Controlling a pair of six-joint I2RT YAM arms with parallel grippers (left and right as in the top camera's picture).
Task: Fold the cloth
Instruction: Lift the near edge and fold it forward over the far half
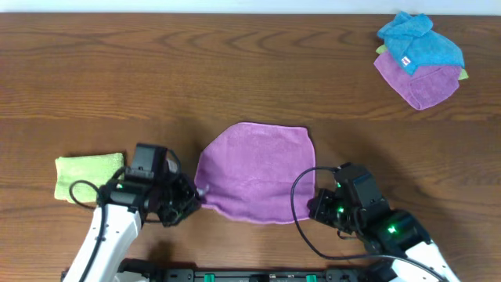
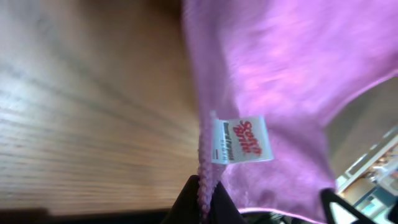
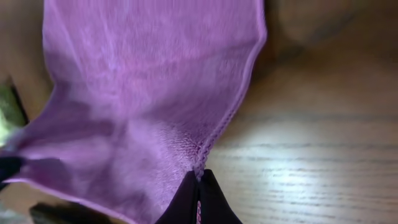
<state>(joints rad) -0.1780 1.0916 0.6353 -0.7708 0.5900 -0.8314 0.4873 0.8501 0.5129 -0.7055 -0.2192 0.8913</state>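
We see the purple cloth (image 1: 257, 172) spread on the table (image 1: 235, 70), to the right of the folded green cloth (image 1: 88, 176). Our left gripper (image 1: 200, 196), between the green cloth and the purple one, pinches the purple cloth's near corner. Our right gripper (image 1: 313, 205) is clamped on the near corner farthest from the green cloth.

Dark wood-grain table (image 1: 94, 86) with soft glare, a pale strip (image 1: 235, 5) beyond its far edge.

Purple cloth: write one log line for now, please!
left gripper: shut on purple cloth corner | right gripper: shut on other corner | fold: not done
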